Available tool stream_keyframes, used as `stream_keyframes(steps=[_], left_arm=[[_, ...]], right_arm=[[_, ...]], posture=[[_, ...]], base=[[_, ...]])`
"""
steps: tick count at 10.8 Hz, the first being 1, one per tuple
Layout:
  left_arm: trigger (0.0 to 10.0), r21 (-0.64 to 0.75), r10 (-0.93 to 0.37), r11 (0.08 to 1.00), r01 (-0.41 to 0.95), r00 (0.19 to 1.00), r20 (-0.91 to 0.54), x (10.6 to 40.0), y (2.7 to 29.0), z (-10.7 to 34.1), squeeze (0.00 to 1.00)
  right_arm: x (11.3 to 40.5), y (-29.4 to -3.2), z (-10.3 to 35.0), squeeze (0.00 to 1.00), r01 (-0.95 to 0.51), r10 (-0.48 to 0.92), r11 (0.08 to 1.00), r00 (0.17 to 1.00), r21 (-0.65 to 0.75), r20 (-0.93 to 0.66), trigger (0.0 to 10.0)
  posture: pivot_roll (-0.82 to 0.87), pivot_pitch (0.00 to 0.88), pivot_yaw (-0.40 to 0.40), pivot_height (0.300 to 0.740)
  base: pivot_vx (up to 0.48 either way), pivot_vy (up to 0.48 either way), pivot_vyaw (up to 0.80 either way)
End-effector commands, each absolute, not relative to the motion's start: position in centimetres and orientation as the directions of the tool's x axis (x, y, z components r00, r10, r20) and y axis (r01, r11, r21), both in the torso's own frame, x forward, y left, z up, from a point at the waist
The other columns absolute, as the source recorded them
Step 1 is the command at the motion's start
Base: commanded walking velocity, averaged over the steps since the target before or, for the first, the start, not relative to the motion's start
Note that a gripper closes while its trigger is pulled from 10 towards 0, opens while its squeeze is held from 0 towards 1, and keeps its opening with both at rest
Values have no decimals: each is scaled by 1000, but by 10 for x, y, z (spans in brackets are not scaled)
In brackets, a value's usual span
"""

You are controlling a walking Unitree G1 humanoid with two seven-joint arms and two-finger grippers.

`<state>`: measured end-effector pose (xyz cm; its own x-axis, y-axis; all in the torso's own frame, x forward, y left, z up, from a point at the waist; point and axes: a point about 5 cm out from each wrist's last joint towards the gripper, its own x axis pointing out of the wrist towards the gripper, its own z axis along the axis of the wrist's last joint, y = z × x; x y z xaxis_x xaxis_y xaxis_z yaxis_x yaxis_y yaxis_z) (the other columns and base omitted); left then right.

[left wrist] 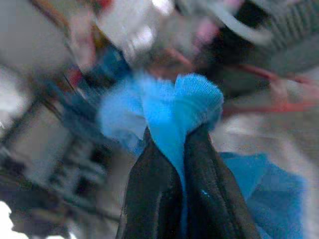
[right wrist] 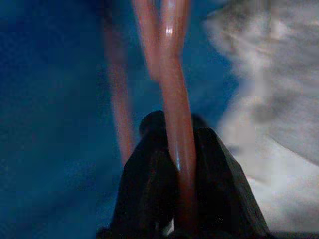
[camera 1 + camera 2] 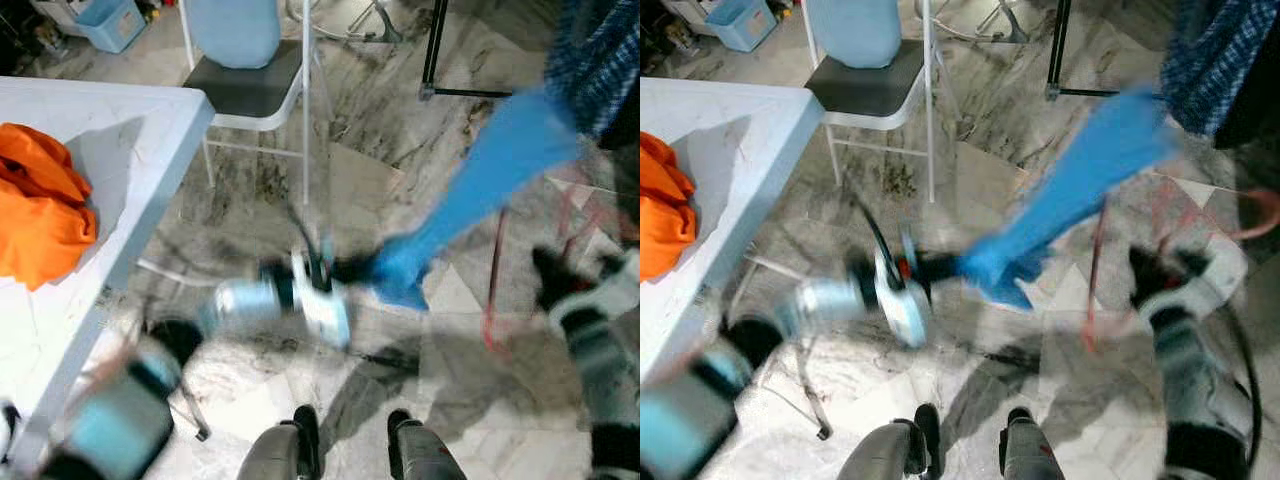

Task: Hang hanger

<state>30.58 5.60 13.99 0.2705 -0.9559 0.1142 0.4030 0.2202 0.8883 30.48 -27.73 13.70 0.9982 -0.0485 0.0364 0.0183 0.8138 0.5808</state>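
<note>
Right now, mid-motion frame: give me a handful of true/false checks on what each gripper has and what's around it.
1. The left gripper is shut on a bright blue knit cloth. True.
2. The right gripper is open, holding nothing. False: it is shut on a thin red wire hanger.
3. A crumpled orange cloth lies on the white table. True.
4. The orange cloth hangs on the folding chair. False: the white-framed chair with the dark seat stands beyond the table, with a pale blue back and no orange cloth.
5. The floor is green carpet. False: it is grey-veined marble tile.
</note>
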Motion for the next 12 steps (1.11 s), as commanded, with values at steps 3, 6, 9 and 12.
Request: stream_keyframes(steps=[3,6,9,12], left_arm=[[10000,813,-870,225,538,487,-82,302,70,82,0],[10000,748,-806,261,611,564,-180,290,67,50,0],[10000,652,-815,344,675,560,-149,281,50,45,0],[10000,562,-834,339,755,517,-192,271,28,36,67]], right_arm=[[310,-227,172,0,-222,143,746,974,628,176,10000],[297,-188,198,0,-443,358,645,895,623,265,10000],[304,-206,193,0,-283,241,918,955,279,174,10000],[309,-203,195,0,-216,206,976,958,29,198,10000]], posture=[[-169,271,137,740],[-193,261,120,740],[-208,255,111,740],[-215,249,106,740]], base=[[0,0,0],[0,0,0],[0,0,0],[0,0,0]])
